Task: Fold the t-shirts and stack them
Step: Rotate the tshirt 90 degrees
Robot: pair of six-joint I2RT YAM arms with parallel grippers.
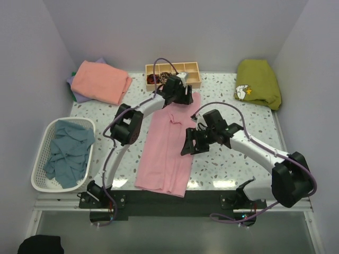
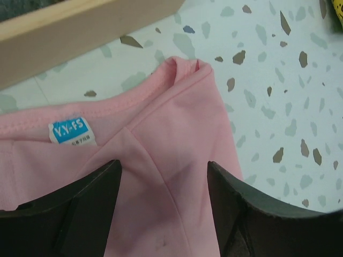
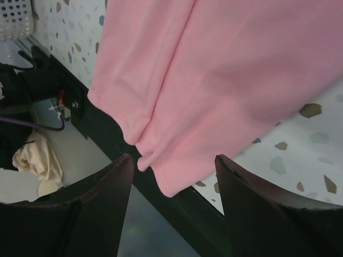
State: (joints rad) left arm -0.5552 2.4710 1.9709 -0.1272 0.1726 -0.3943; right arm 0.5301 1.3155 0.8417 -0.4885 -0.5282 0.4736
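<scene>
— Where is the pink shirt [image 1: 167,151]?

— It lies flat in the middle of the table [image 1: 233,159], folded into a long strip. Its collar end is just beside the wooden tray [image 1: 194,83] at the far side, and its hem reaches the near edge, by the arms' bases.

— And the left gripper [image 2: 163,171]?

— It is over the collar end. Its fingers [image 2: 80,209] stand well apart, with pink cloth showing between them and nothing pinched. The blue label [image 2: 74,131] inside the collar sits just ahead of the left finger.

— Is it touching the cloth?

— I cannot tell from these views.

— The right gripper [image 3: 174,160]?

— It is spread open too, holding nothing. From above it hangs by the strip's right edge, about halfway along. Its own camera looks down on the hem corner, which lies at the table's edge.

— What about the other shirts?

— A folded salmon shirt [image 1: 100,82] rests on a lavender one [image 1: 77,96] in the far left corner. Teal-blue shirts [image 1: 66,153] are crumpled in the white basket [image 1: 36,159] on the left. An olive garment [image 1: 259,82] with a small white print lies at the far right, well apart from both arms.
</scene>
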